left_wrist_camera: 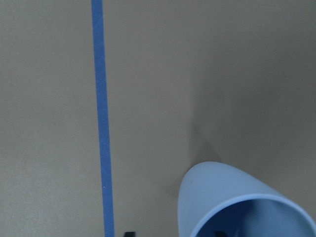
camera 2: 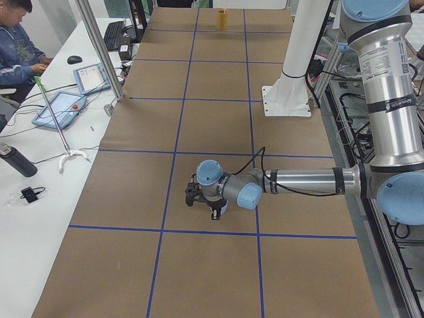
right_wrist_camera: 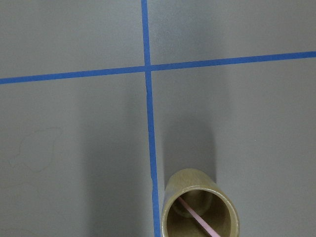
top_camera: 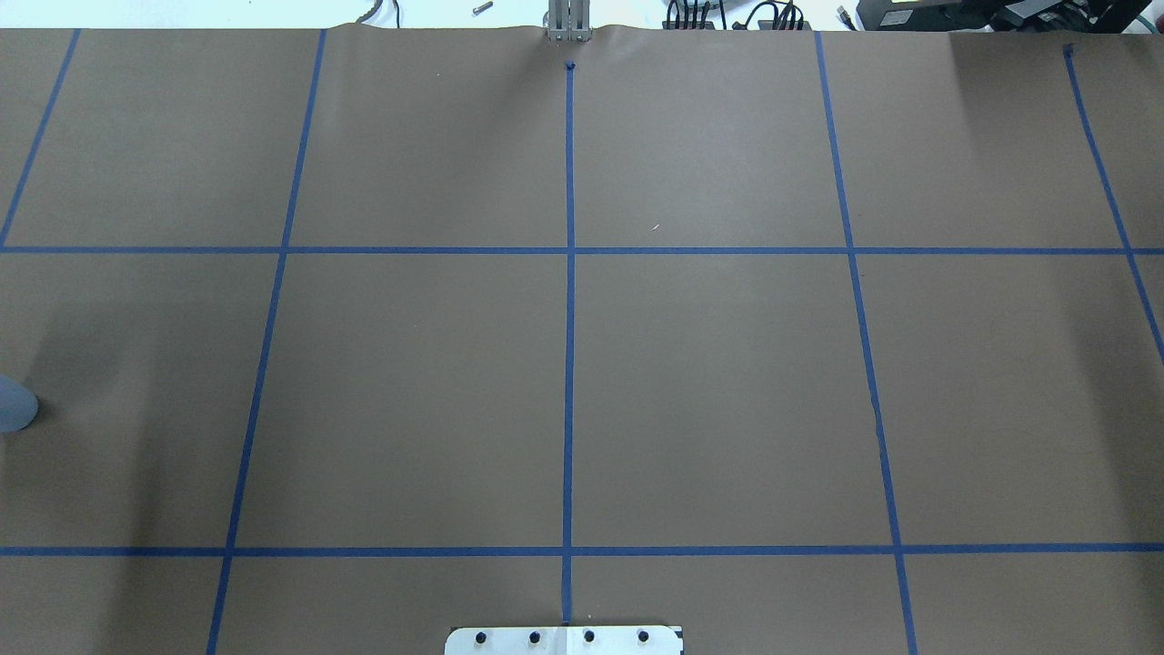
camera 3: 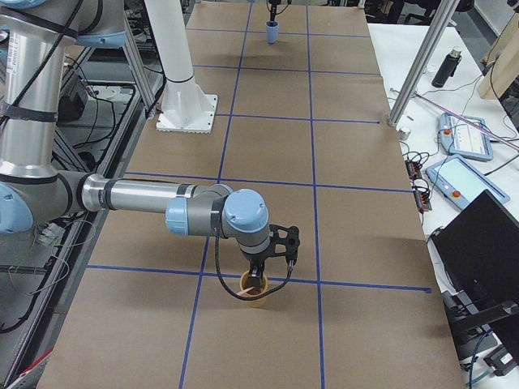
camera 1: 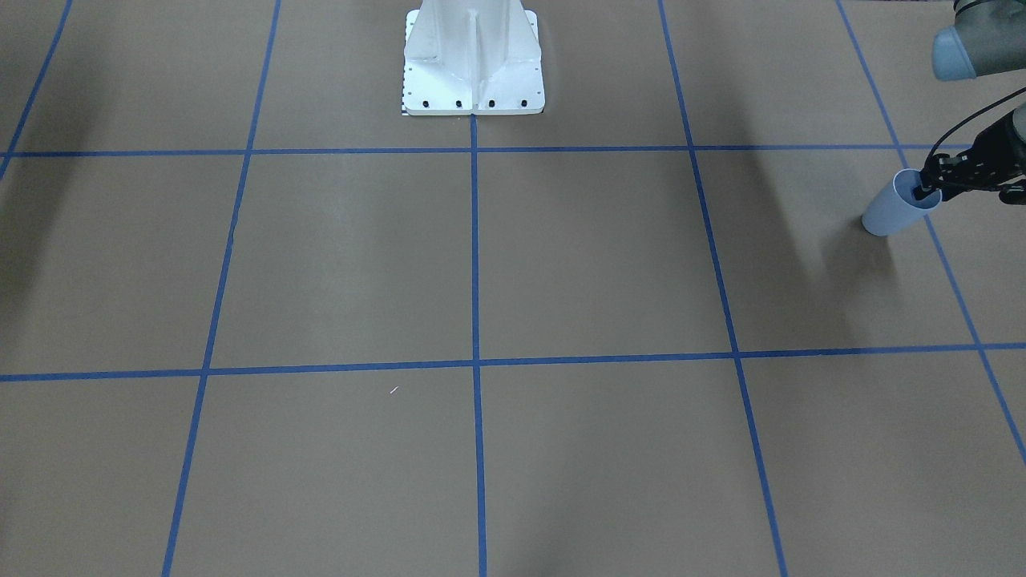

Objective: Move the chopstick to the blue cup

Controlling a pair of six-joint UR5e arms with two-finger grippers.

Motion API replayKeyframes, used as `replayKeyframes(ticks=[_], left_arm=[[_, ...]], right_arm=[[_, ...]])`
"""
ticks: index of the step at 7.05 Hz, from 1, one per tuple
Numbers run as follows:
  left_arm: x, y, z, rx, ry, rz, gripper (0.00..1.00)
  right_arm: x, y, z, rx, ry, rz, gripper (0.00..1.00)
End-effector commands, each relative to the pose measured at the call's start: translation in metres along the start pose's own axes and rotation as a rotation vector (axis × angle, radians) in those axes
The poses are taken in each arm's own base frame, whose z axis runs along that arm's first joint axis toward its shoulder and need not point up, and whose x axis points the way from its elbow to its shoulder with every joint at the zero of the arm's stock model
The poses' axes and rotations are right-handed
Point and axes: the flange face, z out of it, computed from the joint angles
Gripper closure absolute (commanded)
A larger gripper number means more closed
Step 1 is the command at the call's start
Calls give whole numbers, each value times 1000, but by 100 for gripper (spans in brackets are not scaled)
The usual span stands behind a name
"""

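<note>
The blue cup (camera 1: 886, 215) stands at the table's end on my left side; it also shows in the left wrist view (left_wrist_camera: 222, 192) and at the overhead view's left edge (top_camera: 14, 405). My left gripper (camera 1: 930, 191) is at its rim, open, with one finger inside the cup and one outside. A pale pink chopstick (right_wrist_camera: 197, 217) leans inside a tan cylinder cup (right_wrist_camera: 200, 207) at the other end of the table. My right gripper (camera 3: 258, 271) hangs right over that tan cup (camera 3: 256, 292); I cannot tell whether it is open or shut.
The robot's white base plate (camera 1: 473, 72) stands mid-table at my side. Blue tape lines (camera 1: 474, 240) divide the brown table. Tablets and an operator (camera 2: 16, 46) are beyond the far edge.
</note>
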Motion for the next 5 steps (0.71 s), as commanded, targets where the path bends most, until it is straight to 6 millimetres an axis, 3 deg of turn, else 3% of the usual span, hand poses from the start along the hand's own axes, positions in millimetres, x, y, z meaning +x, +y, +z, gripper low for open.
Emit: replayKeyframes(ticks=[1,2,3,4,5], left_arm=[[18,-9,-9,3,51,29,100],[45,-27,-19,-1,123,49,100],[92,-78,-40,16,148,39,100],[165,-133,-74,33,165,2,100],[242,-169,-102,39,180,-24,100]], right_arm=[[0,0,0,0,1,-1,0],[-6,-9,-5,11,1,-10,0],[-8,-11,-3,8,-1,-17,0],[-9,-11,-4,10,-4,-18,0],[-9,-11,-3,9,-6,-18,0]])
